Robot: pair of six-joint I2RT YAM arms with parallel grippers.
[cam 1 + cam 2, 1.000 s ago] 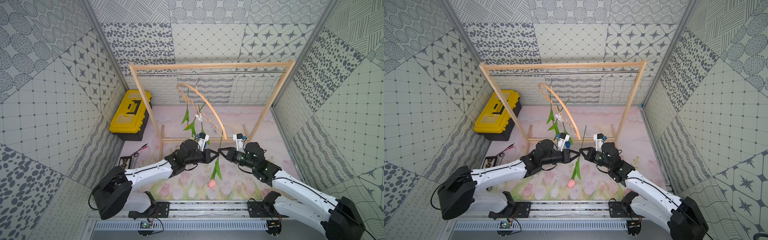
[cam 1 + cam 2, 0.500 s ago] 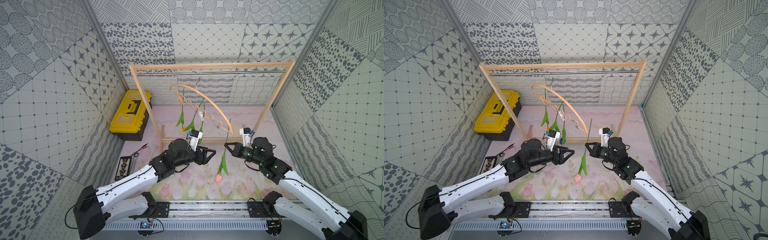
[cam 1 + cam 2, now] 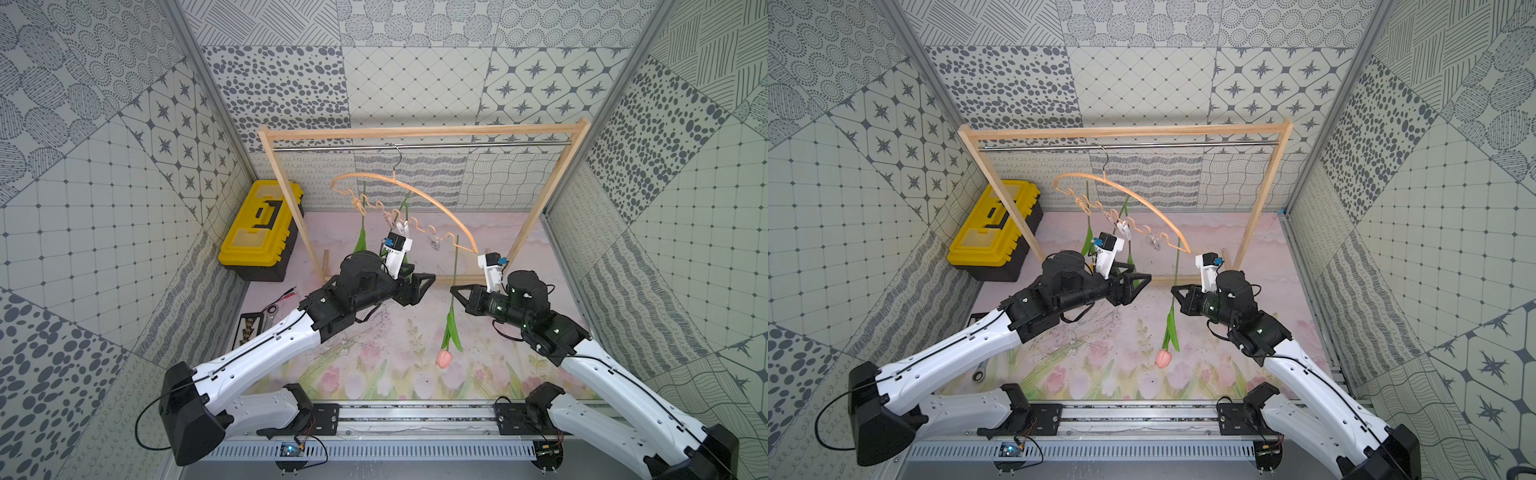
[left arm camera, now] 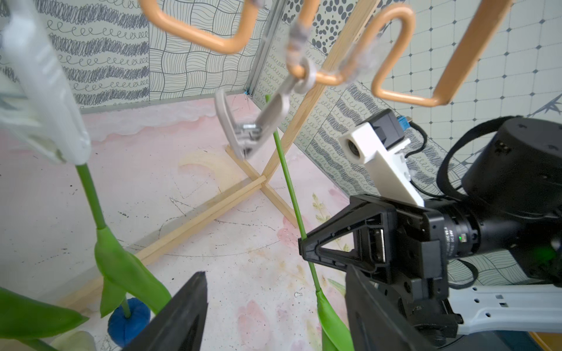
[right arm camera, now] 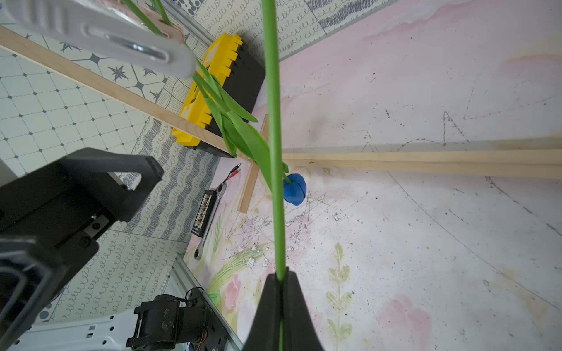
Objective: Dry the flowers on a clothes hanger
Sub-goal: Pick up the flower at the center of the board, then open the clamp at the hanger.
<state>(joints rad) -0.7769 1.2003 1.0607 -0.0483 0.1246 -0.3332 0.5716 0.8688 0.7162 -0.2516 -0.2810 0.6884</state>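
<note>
One pink artificial tulip (image 3: 451, 332) hangs vertically at frame centre, head down, its stem clamped in the right gripper (image 3: 454, 287); the left gripper (image 3: 424, 286) is spread wide and empty.

You have the hanger (image 3: 390, 179) at upper centre, hooked on the rod (image 3: 415, 144). The toolbox (image 3: 259, 228) sits on the floor (image 3: 395, 332) at left. Right of centre, the tulip (image 3: 452, 328) hangs in the right gripper (image 3: 455, 289), under the hanger's right end; the left gripper (image 3: 424, 286) is just left, apart.
</note>
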